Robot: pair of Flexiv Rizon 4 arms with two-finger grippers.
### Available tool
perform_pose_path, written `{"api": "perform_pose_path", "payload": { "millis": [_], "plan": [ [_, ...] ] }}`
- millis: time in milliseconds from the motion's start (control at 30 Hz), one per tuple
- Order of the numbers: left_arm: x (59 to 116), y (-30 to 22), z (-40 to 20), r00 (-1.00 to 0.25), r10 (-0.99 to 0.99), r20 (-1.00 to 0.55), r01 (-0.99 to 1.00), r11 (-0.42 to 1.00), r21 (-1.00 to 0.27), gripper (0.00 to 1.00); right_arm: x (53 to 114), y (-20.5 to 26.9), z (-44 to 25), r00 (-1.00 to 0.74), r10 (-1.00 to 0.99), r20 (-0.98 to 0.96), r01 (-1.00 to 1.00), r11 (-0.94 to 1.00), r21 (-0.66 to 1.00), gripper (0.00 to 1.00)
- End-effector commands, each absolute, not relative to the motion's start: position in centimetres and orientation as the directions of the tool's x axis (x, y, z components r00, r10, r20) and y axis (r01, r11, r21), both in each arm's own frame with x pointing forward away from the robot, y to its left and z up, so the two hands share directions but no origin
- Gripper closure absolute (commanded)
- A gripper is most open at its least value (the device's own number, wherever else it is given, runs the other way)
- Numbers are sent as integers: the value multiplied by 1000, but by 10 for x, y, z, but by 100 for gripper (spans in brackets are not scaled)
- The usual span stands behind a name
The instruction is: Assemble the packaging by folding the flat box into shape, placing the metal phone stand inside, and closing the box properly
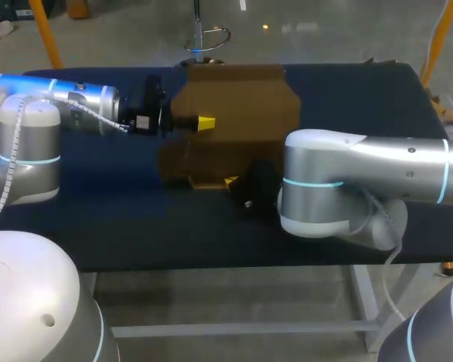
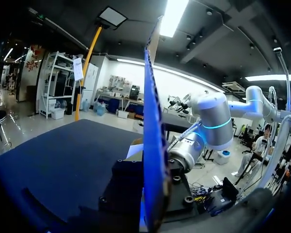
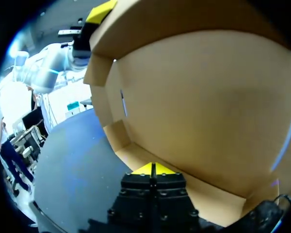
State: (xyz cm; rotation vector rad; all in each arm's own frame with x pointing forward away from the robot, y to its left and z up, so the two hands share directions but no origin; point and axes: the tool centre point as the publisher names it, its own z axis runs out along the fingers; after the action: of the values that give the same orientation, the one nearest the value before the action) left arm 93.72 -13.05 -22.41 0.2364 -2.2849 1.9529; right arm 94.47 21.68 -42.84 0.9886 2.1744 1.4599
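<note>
Cardboard box (image 1: 241,105) pinched edge-on in level left gripper (image 1: 206,122); right gripper (image 3: 153,170) closed, tips against it.

The box (image 1: 241,105) and right arm (image 1: 362,162) (crossing low) block the middle; the table (image 1: 98,219) is passable near-left.

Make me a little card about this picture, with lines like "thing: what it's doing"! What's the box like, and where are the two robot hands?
box: brown cardboard box, partly folded up, not closed
table: dark blue table, the box lies on it
left gripper: left gripper at the box's left side, over a panel
right gripper: right gripper shut, at the box's near flap, facing the open inside
phone stand: not seen in any view
</note>
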Motion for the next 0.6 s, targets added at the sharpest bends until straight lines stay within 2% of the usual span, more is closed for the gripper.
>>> {"api": "perform_pose_path", "payload": {
  "millis": [33,600],
  "plan": [
    [940,-130,-232,-979,-27,201,-203,151,-967,100,945,220,-434,-696,711,95,359,231,904,100],
    [944,-131,-242,-979,-52,198,-204,187,-961,100,945,220,-434,-696,711,95,359,231,904,100]
  ]
}}
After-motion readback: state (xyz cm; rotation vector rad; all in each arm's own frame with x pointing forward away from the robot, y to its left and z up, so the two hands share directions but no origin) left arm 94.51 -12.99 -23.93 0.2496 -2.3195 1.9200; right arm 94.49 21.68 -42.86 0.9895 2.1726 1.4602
